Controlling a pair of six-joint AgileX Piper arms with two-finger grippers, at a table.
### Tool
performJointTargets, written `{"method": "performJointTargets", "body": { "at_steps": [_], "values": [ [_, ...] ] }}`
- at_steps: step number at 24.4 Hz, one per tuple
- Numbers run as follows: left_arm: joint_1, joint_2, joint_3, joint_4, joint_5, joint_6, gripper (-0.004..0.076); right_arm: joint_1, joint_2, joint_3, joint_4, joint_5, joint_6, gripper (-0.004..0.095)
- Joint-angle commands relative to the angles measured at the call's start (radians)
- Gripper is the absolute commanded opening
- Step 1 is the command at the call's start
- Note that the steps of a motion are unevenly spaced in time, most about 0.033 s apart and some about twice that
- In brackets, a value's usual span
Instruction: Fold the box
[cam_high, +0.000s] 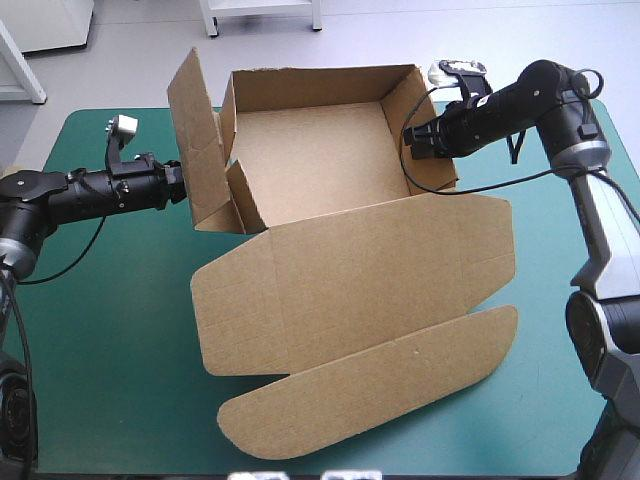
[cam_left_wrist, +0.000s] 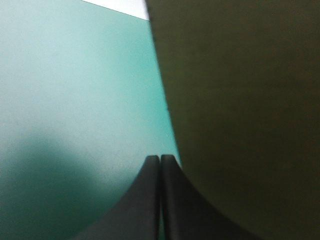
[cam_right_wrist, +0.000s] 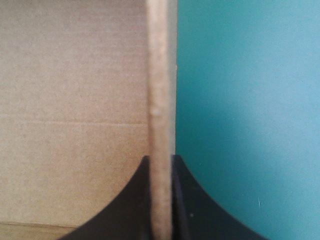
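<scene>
Box (cam_high: 320, 160), likely light and stiff, suits edge grips: right gripper (cam_right_wrist: 161, 161) clamps its right wall (cam_high: 405, 105), left gripper (cam_left_wrist: 160, 159) is closed, empty.

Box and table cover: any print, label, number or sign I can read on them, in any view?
None. The box shows only plain brown board in all three views, and the teal-green cover carries no writing or marks.
</scene>
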Motion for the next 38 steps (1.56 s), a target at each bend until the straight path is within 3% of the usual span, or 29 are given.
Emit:
{"method": "performJointTargets", "body": {
  "at_steps": [1,16,18,21,27,38],
  "values": [
    [-0.005,-0.059,-0.034,-0.115,0.088,-0.006,-0.0009,-0.002,-0.037,-0.027,0.052,-0.042,0.010,0.0000],
    [-0.083,-0.063,-0.034,-0.172,0.097,-0.037,0.0002,-0.002,-0.036,-0.027,-0.010,-0.049,0.019,0.0000],
    [-0.085,-0.063,-0.034,-0.176,0.097,-0.039,0.0036,-0.002,-0.036,-0.027,-0.027,-0.047,0.021,0.0000],
    [-0.085,-0.063,-0.034,-0.177,0.097,-0.043,0.0151,-0.002,-0.036,-0.027,-0.034,-0.043,0.023,0.0000],
    [-0.085,-0.063,-0.034,-0.174,0.088,-0.068,0.0475,0.000,-0.036,-0.021,-0.053,-0.039,0.033,0.0000],
    [-0.085,-0.063,-0.034,-0.169,0.046,-0.089,0.0498,0.060,-0.036,0.006,-0.141,-0.083,0.071,0.0001]
  ]
}}
